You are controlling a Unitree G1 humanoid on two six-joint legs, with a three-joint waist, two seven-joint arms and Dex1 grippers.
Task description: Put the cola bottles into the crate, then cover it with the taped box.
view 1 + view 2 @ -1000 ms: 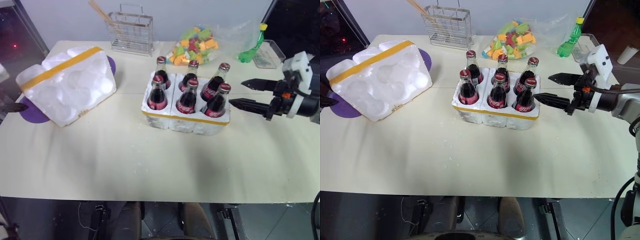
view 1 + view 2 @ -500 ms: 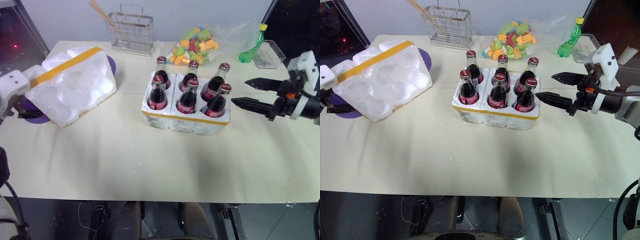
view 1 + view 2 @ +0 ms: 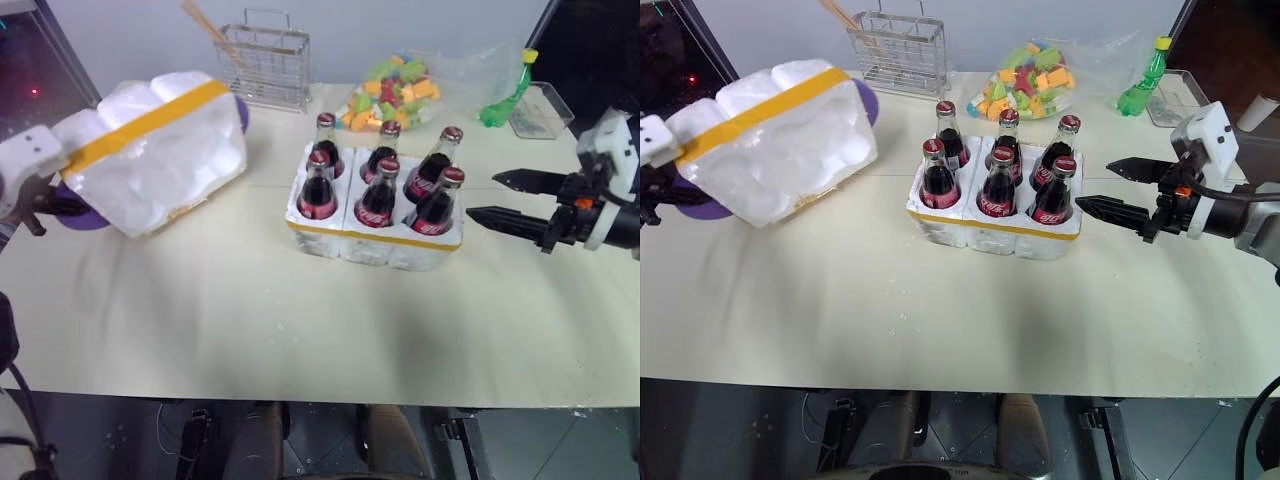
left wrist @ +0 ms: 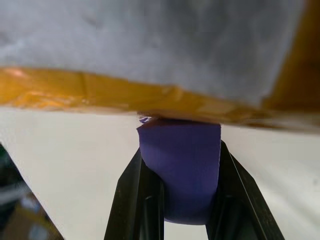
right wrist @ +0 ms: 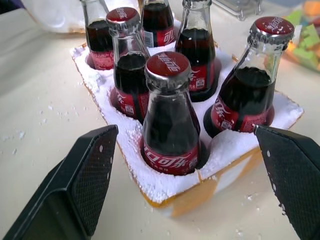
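Six cola bottles (image 3: 998, 180): seated upright in the crate (image 3: 992, 232), mid-table.
Taped box (image 3: 775, 140): tilted at table's left, lifted by its purple tab (image 4: 182, 170).
Left gripper (image 4: 179, 212): clenched on that tab.
Right gripper (image 3: 1110, 190): spread wide beside crate, nothing held.

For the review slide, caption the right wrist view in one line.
Open right gripper facing the foam crate, all six cola bottles seated in its wells.

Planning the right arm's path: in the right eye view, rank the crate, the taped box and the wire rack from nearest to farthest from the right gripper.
1. crate, just left of the right gripper
2. wire rack, at the table's back edge
3. taped box, far left
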